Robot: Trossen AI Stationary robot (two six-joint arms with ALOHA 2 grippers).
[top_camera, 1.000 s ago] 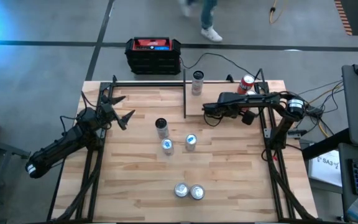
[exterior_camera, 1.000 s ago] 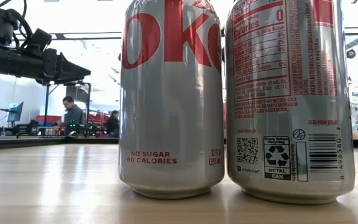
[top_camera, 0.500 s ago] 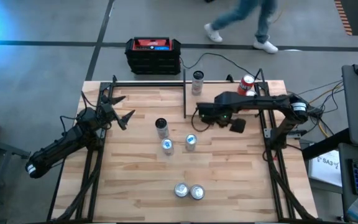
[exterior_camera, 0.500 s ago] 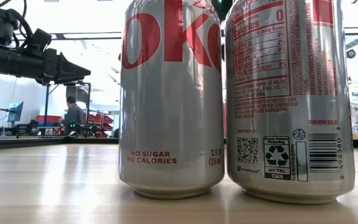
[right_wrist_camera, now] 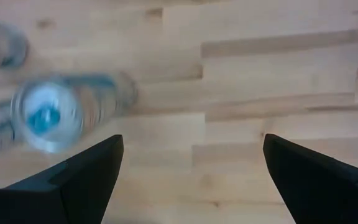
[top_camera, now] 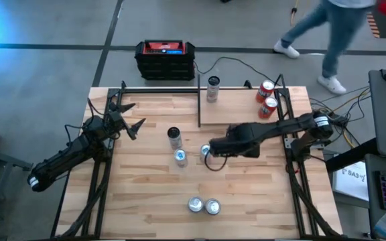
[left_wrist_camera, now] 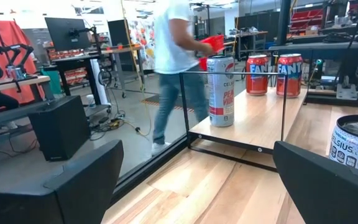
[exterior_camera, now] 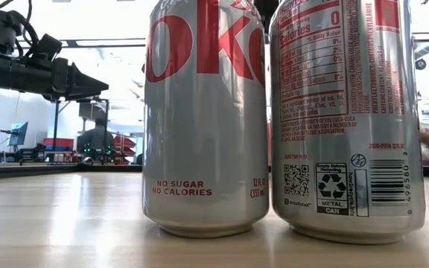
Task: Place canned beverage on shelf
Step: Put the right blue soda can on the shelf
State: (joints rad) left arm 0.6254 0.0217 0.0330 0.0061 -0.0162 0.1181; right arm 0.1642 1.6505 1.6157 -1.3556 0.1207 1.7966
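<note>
Right tool [top_camera: 208,151] released, hanging just above blue-topped can [top_camera: 205,150] mid-desk. You centre can between fingers, descend straight, grasp low, then lift toward shelf [top_camera: 236,110]. Left tool [top_camera: 131,117] released, idle.

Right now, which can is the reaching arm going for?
Start at the shelf in the table's far right corner. Just in front of it, the right end effector hangs open over a blue-topped can, the right one of two blue-topped cans.
</note>
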